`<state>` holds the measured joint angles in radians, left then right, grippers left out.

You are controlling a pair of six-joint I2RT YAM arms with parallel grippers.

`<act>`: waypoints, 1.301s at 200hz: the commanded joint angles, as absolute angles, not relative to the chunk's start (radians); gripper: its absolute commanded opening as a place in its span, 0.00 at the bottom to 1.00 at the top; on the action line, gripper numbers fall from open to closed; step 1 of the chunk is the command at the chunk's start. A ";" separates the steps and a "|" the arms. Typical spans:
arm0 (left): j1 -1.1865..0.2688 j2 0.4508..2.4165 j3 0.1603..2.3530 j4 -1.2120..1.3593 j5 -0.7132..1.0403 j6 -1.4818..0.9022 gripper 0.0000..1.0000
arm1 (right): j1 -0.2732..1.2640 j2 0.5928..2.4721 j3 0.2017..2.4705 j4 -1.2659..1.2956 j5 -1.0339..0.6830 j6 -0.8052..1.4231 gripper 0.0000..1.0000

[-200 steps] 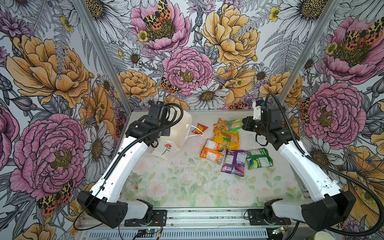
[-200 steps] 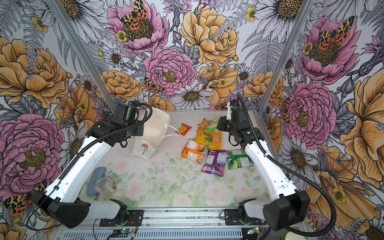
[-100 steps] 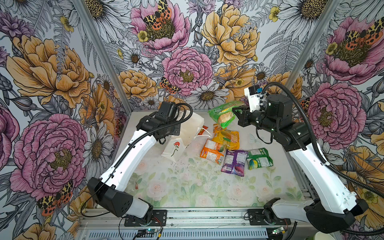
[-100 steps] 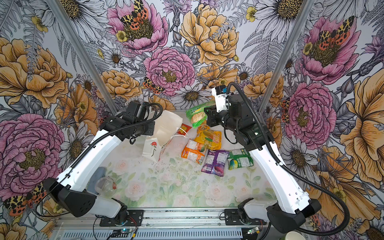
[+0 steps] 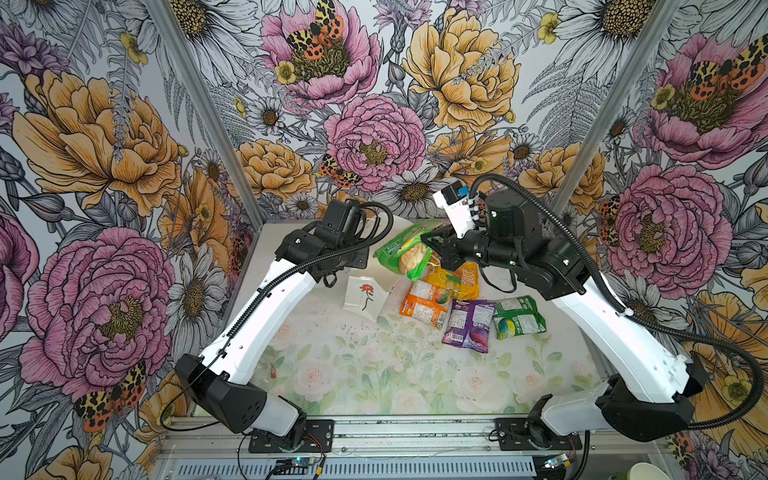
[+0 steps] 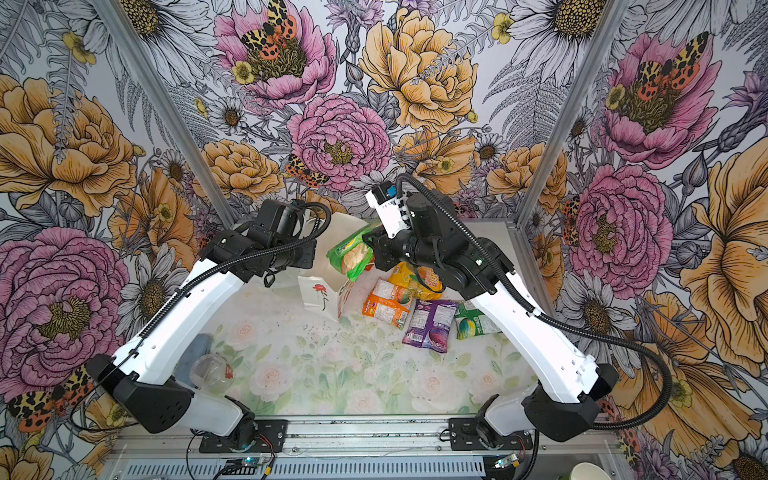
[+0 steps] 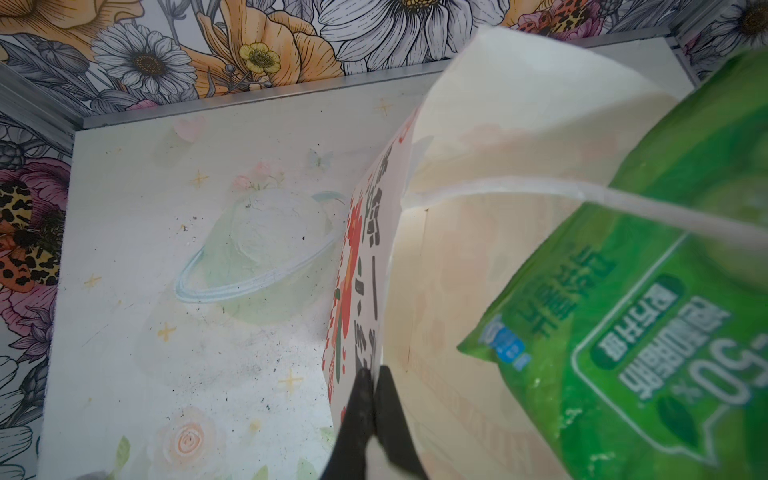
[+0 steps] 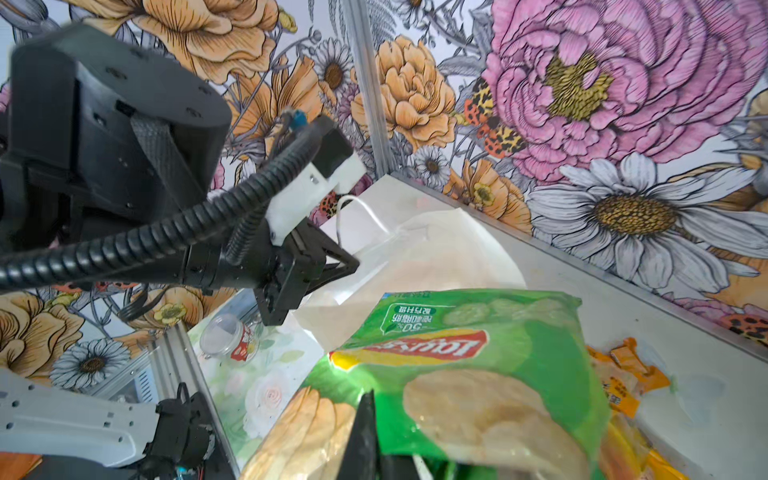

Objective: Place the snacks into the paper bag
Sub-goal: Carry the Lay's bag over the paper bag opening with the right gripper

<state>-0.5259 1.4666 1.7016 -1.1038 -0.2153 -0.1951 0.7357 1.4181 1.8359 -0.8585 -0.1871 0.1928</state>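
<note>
The left tool [image 7: 373, 380] pinches the rim of the paper bag [image 5: 365, 294] (tilted, mouth open) while the right tool [image 8: 376, 432] grips the green packet [image 5: 401, 255] just over that mouth; released off-centre, the wide packet could catch the rim and fall outside.

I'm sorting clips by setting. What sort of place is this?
Probably a robot test booth, not a home or shop: a left arm and a right arm mounted on a metal rail; flower-papered walls closing in a table; snack packets laid out by a paper bag.
</note>
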 commanded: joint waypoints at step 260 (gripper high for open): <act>-0.563 1.296 1.550 -0.929 -0.258 -0.136 0.00 | 0.767 1.653 1.770 -0.759 -0.199 0.264 0.00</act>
